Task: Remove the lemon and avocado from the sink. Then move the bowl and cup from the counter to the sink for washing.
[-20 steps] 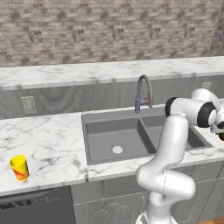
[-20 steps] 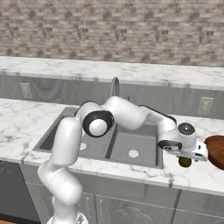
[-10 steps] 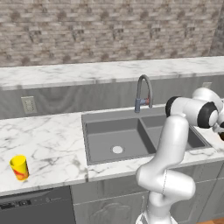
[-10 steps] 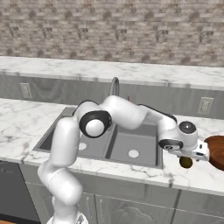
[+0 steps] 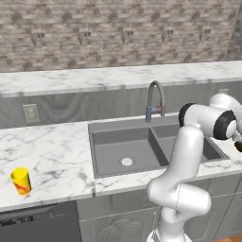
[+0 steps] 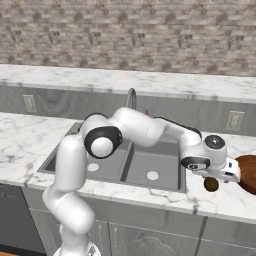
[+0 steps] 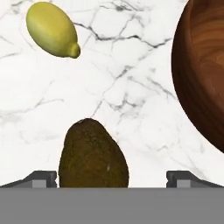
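In the hand view the dark avocado (image 7: 93,157) lies on the marble counter between my gripper's (image 7: 111,179) wide-open fingertips (image 7: 41,178), with a gap on each side. The yellow-green lemon (image 7: 52,29) rests on the counter beyond it, and the reddish-brown bowl (image 7: 201,70) stands to the right. From the right base view, my gripper (image 6: 218,178) hangs over the avocado (image 6: 211,184), right of the sink (image 6: 145,165) and next to the bowl (image 6: 247,172). Far to the left of the sink (image 5: 118,151), the yellow cup (image 5: 20,181) stands near the counter's front edge.
A curved metal faucet (image 5: 153,99) rises behind the sink's divider. The arm (image 6: 145,127) stretches across the sink to the right counter. A wall outlet (image 6: 233,120) sits behind the bowl, and another outlet (image 5: 31,112) is on the left. The counter's front edge runs close to the avocado.
The hand has edged up very slightly over the avocado. The avocado, lemon and bowl lie where they were, and the jaws stay wide.
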Motion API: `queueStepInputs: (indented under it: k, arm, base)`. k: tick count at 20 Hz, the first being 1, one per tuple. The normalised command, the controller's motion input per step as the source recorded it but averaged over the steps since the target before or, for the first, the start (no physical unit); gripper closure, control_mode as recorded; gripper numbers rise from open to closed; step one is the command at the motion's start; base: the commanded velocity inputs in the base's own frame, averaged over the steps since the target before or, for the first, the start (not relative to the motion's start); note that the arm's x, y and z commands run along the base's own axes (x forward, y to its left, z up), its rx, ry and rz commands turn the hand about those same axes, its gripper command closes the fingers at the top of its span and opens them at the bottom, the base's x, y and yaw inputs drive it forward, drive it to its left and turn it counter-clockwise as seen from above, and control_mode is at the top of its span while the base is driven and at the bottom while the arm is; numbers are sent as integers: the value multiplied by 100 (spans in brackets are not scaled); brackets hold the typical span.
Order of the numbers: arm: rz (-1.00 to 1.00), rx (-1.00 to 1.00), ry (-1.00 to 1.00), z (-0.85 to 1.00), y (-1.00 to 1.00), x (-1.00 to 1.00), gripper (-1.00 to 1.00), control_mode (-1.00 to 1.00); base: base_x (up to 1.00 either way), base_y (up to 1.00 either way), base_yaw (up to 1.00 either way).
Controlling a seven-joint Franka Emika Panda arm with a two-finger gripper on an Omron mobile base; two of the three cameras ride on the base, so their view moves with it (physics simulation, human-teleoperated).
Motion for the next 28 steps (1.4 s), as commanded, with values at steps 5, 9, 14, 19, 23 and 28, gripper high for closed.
queueStepInputs:
  k: [5,9,14,19,23,28]
  arm:
    - [0,0,3,26,16,-10,-100,-100]
    - [0,0,1,29,15,-16,-100,-100]
    - [0,0,0,27,4,-9,-100,-100]
    - [0,-4,0,26,0,-2,-100,-100]
    - [0,-6,0,31,0,-4,-100,-100]
    - [0,-8,0,22,0,-3,-100,-100]
  base:
    - [0,0,0]
    - [0,0,0]
    - [0,0,0]
    - [0,0,0]
    - [0,0,0]
    - [0,0,0]
